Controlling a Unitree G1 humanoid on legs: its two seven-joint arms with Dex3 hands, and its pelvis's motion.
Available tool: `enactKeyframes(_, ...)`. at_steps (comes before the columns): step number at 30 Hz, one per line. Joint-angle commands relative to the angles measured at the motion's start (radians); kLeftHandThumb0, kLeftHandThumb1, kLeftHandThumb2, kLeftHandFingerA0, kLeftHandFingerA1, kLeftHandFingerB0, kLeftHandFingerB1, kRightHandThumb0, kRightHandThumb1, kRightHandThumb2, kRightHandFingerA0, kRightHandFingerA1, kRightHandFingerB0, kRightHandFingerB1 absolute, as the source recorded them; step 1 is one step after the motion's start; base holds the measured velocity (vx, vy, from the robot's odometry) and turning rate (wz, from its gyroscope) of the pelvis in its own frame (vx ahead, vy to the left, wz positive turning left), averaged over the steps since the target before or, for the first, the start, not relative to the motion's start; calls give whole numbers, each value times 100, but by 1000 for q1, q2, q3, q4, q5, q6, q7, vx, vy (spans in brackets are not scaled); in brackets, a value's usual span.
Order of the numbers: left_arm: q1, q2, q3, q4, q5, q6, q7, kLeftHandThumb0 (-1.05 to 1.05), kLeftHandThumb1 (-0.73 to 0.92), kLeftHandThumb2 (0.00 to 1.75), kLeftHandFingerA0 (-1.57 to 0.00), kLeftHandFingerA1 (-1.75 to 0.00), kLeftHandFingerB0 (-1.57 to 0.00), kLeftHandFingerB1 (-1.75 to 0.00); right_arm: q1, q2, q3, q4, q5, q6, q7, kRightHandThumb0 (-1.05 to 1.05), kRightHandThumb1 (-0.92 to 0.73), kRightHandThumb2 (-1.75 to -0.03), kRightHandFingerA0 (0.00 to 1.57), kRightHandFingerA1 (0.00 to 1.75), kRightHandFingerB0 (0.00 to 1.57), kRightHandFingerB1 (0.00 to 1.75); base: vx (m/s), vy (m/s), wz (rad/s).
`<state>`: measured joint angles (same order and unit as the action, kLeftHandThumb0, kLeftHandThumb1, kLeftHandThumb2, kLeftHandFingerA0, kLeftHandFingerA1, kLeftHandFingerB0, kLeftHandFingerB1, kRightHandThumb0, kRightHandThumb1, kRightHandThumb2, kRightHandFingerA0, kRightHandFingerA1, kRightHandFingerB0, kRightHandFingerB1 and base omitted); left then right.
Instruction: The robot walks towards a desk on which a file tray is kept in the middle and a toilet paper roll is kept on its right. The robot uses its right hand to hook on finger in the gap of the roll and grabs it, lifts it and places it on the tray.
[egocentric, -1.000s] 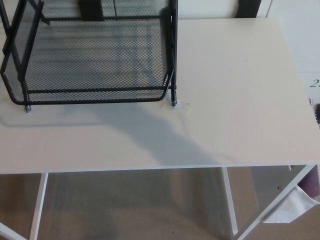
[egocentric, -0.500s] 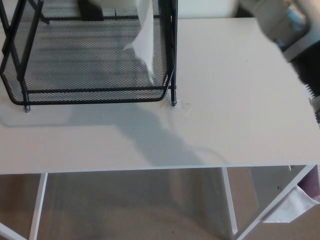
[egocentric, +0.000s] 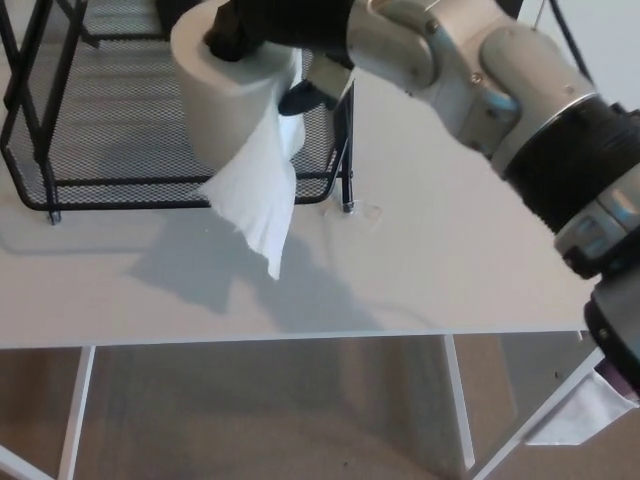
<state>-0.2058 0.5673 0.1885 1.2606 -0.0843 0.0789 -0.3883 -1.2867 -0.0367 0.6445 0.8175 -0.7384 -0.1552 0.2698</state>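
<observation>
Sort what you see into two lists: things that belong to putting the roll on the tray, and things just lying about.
Job: toilet paper roll, right hand holding it, file tray, desk.
Lying about: white cloth below the desk, clear patch by the tray's foot.

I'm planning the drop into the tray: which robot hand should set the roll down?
Right. The right robot hand has a finger hooked in the toilet paper roll, raised at the mesh file tray; the left robot hand is not in view.
</observation>
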Motion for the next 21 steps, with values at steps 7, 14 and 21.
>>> enactKeyframes(7,-6,0,-8,-7,15,-6,-17,-60,13,106,-16,-74,0,-67,14,28,-28,32,1,36,-62,-30,-62,-61,84,147,54,46,0,0,0)
enactKeyframes(14,3,-4,-14,-3,21,-16,-2,-56,13,104,-23,-75,-6,-67,-105,-5,21,13,-81,156,80,-62,-38,-78,12,69,1,47,0,0,0)
enactKeyframes(21,7,-5,-6,-5,15,-12,1,-55,8,102,-28,-78,-10,-70,-146,-47,-11,-51,-43,176,189,-71,-40,-63,0,57,2,43,0,0,0)
